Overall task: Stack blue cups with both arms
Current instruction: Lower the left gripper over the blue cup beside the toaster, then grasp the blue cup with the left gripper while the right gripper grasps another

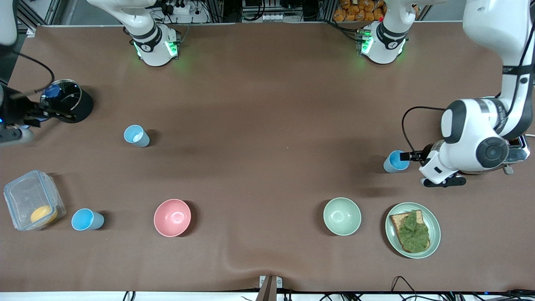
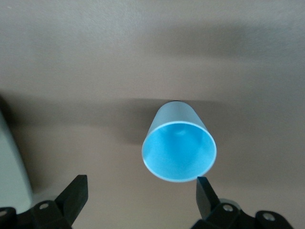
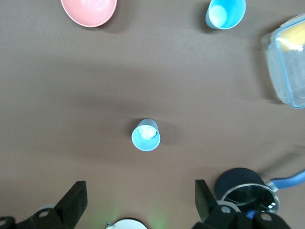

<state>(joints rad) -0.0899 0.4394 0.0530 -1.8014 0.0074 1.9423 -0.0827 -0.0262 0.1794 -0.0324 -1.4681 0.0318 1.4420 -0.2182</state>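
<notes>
Nearest the front camera, along one row: a round pale-green plate [image 1: 393, 240] bearing toast topped with green leaves [image 1: 411, 231] at the left arm's end, then a pale-green bowl [image 1: 342, 216], a pink bowl [image 1: 172, 217], a small light-blue plastic tumbler [image 1: 86, 219] standing upright, and a clear plastic lidded box [image 1: 29, 196] with something orange inside at the right arm's end.

Farther back, a second blue tumbler [image 1: 136, 136], upright, with a small white bit inside, well apart from the first. Toward the left arm's end, a third blue tumbler [image 1: 395, 161], upright on the brown table cover [image 1: 267, 104].

Left gripper [image 2: 143, 198] just beside that third tumbler, fingers spread wide, holding nothing.

Right gripper [image 3: 140, 202] up over the right arm's end of the table, above a black round container [image 1: 71, 102], fingers spread wide and empty.

No cup stacked yet.
</notes>
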